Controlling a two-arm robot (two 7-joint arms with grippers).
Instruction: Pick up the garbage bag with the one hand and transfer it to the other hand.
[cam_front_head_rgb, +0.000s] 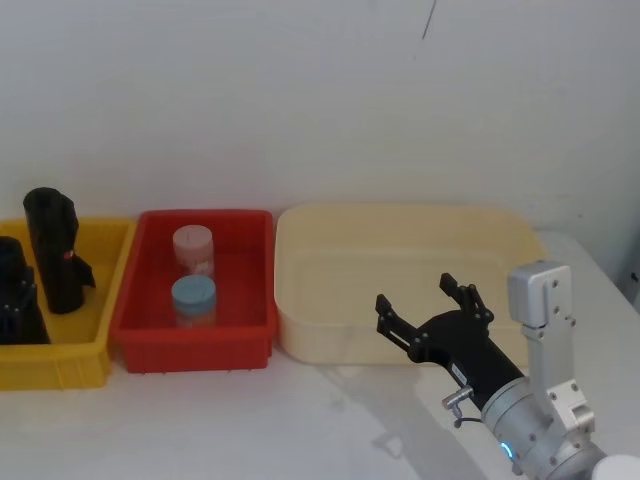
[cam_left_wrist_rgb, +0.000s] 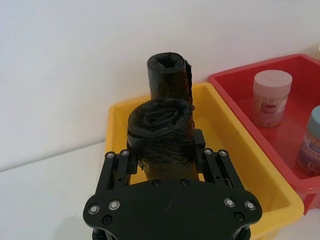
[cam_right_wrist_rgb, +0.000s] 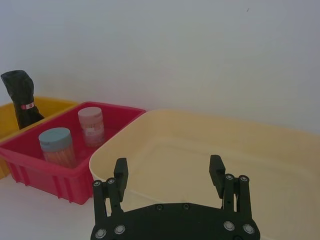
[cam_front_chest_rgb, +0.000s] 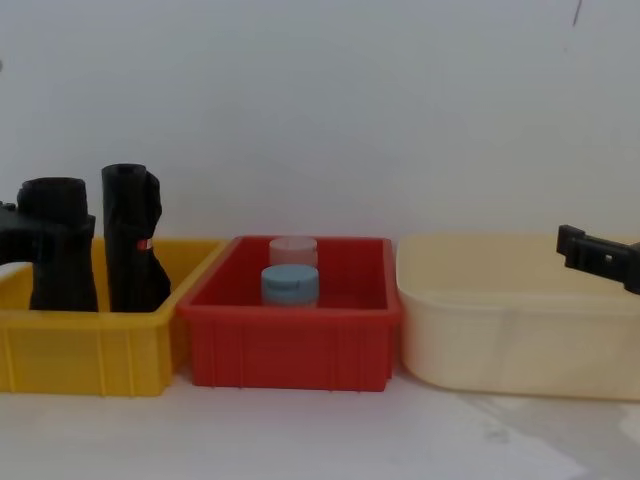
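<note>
Jaws of the left gripper (cam_left_wrist_rgb: 162, 145) squeeze the garbage bag (cam_left_wrist_rgb: 160, 125), which stands in the yellow bin (cam_left_wrist_rgb: 240, 155). The bag's bottom is hidden. The right gripper (cam_right_wrist_rgb: 168, 167) is wide open by the cream tub (cam_right_wrist_rgb: 260, 145).

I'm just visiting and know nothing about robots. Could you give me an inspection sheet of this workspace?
Surface: white table.
Job's things: garbage bag upright in yellow bin.
Clutter: red-marked black roll beside it in that bin; pink-lidded jar and blue-lidded jar in red bin; cream bin.
Grippers: left gripper shut on the garbage bag; right gripper open, before the cream bin.
Cables: grey plug by the right wrist.
Surroundings: white wall.
</note>
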